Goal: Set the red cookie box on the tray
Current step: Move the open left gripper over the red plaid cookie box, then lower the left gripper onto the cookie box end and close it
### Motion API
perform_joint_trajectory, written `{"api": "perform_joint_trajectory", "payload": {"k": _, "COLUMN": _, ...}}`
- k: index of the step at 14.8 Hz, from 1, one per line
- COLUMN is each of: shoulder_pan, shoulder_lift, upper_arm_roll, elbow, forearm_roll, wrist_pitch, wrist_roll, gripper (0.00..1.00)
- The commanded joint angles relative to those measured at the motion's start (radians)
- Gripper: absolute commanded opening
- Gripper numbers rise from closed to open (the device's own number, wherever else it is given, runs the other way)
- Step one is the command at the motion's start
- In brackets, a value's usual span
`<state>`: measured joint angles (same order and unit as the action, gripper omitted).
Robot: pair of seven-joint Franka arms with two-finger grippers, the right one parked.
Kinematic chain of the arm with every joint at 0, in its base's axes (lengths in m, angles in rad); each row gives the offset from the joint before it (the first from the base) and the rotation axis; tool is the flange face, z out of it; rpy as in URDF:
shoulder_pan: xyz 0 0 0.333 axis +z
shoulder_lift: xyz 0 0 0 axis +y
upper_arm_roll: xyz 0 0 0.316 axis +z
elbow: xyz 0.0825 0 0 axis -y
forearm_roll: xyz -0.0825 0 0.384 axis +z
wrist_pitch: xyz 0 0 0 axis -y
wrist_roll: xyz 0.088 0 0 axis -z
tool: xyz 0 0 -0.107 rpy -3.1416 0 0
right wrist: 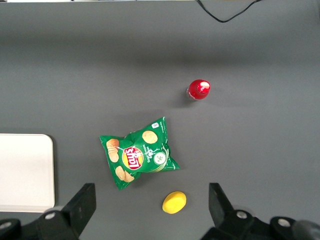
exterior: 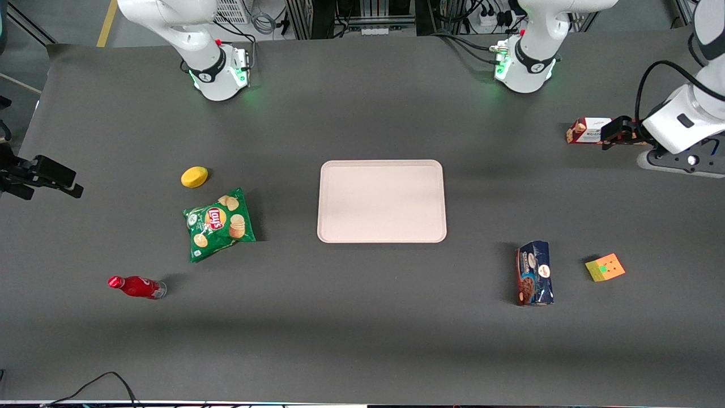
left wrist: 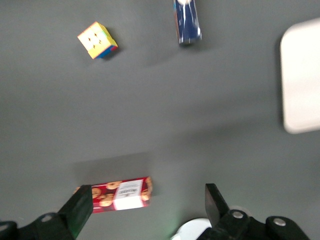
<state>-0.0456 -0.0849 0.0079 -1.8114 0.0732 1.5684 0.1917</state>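
Note:
The red cookie box (exterior: 588,130) lies flat on the dark table toward the working arm's end, farther from the front camera than the tray (exterior: 382,201). It is dark red with a white label and printed cookies. My left gripper (exterior: 616,132) hovers over one end of the box and hides part of it. In the left wrist view the gripper (left wrist: 147,202) is open, and the box (left wrist: 120,194) lies below the gap, close to one finger (left wrist: 80,206). The fingers hold nothing. The pale pink tray (left wrist: 300,75) has nothing on it.
A dark blue cookie package (exterior: 534,273) and a colourful cube (exterior: 605,267) lie nearer the front camera than the box. Toward the parked arm's end are a green chips bag (exterior: 220,224), a yellow round object (exterior: 194,177) and a red bottle (exterior: 136,287).

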Motion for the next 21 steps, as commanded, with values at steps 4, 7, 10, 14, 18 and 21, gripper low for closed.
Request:
{"api": "perform_joint_trajectory", "payload": {"k": 4, "shoulder_pan": 0.029, "shoulder_lift": -0.019, "upper_arm_roll": 0.211, "elbow": -0.201, "forearm_roll": 0.036, "wrist_pitch": 0.082, "wrist_roll": 0.783, "gripper": 1.0}}
{"api": "perform_joint_trajectory", "payload": {"k": 7, "shoulder_pan": 0.081, "shoulder_lift": -0.053, "upper_arm_roll": 0.233, "elbow": -0.337, "forearm_roll": 0.088, "wrist_pitch": 0.197, "wrist_roll": 1.087, "gripper": 1.0}}
{"api": "perform_joint_trajectory", "payload": {"k": 10, "shoulder_pan": 0.125, "shoulder_lift": -0.139, "upper_arm_roll": 0.236, "elbow": -0.532, "forearm_roll": 0.145, "wrist_pitch": 0.326, "wrist_roll": 1.24, "gripper": 1.0}}
{"api": "perform_joint_trajectory", "payload": {"k": 14, "shoulder_pan": 0.17, "shoulder_lift": -0.242, "upper_arm_roll": 0.271, "elbow": -0.698, "forearm_roll": 0.16, "wrist_pitch": 0.427, "wrist_roll": 1.391, "gripper": 0.99}}
{"api": "perform_joint_trajectory", "payload": {"k": 18, "shoulder_pan": 0.219, "shoulder_lift": -0.303, "upper_arm_roll": 0.285, "elbow": -0.802, "forearm_roll": 0.16, "wrist_pitch": 0.487, "wrist_roll": 1.474, "gripper": 0.99}}
{"api": "perform_joint_trajectory", "payload": {"k": 21, "shoulder_pan": 0.25, "shoulder_lift": -0.305, "upper_arm_roll": 0.341, "elbow": -0.884, "forearm_roll": 0.16, "wrist_pitch": 0.609, "wrist_roll": 1.555, "gripper": 0.99}}
